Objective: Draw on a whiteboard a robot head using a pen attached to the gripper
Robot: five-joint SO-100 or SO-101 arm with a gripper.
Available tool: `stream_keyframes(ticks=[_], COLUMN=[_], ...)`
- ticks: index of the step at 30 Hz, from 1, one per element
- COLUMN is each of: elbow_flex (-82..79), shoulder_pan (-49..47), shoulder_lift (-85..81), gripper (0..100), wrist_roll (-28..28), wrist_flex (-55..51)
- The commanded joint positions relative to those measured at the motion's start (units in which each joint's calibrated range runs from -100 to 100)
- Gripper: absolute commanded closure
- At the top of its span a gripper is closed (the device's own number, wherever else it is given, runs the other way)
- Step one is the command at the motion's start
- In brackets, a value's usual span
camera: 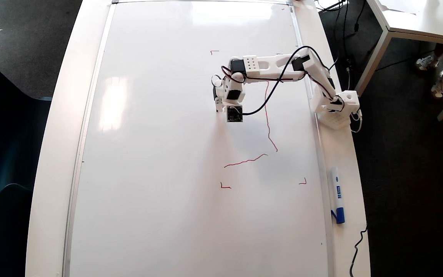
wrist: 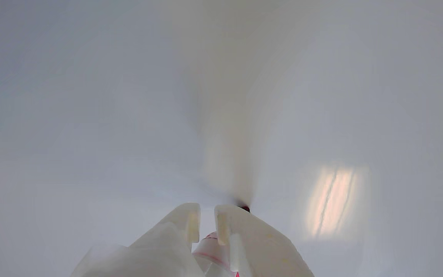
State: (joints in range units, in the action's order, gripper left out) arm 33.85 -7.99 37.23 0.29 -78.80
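The white pincer (wrist: 207,219) is seen from the wrist view with its two pale fingers (wrist: 185,223) nearly together, only a narrow gap being left between them, and the pen (wrist: 210,246), white-barrelled with red trim, is gripped in that gap. A dark tip is glimpsed at the 1 o'clock side of the fingers, right at the glossy whiteboard (wrist: 90,96); whether it touches cannot be told.

In the overhead view the pincer (camera: 219,107) is pointed down over the whiteboard (camera: 160,154), a little past centre toward 1 o'clock, with a small black square module (camera: 235,114) just beside it. The white arm (camera: 275,67) is stretched out toward 3 o'clock, where its base (camera: 337,109) is fixed on the white surface (camera: 344,154) at the board's edge.

Only part of the robot head (camera: 268,123) is drawn: one wobbly red line running toward 6 o'clock from under the arm, and a second red stroke (camera: 244,161) below the pincer. Small red corner marks (camera: 225,187) are set around them. A blue-capped marker (camera: 337,194) is laid on the surface toward 4 o'clock.
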Motion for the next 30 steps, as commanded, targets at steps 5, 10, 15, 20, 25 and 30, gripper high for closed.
stream_keyframes(ticks=[5, 10, 15, 20, 25, 30], elbow_flex=[1.7, 1.8, 1.8, 1.9, 1.9, 1.9], shoulder_pan=[-4.1, -6.3, -9.0, -11.4, -14.5, -17.5], shoulder_lift=[0.0, 0.1, 0.3, 0.8, 0.9, 1.0], gripper=[99, 99, 99, 99, 99, 99], wrist_roll=[2.1, 3.6, 5.1, 6.6, 8.0, 9.8], wrist_flex=[-0.7, -0.2, 0.2, 0.3, 3.0, 3.0])
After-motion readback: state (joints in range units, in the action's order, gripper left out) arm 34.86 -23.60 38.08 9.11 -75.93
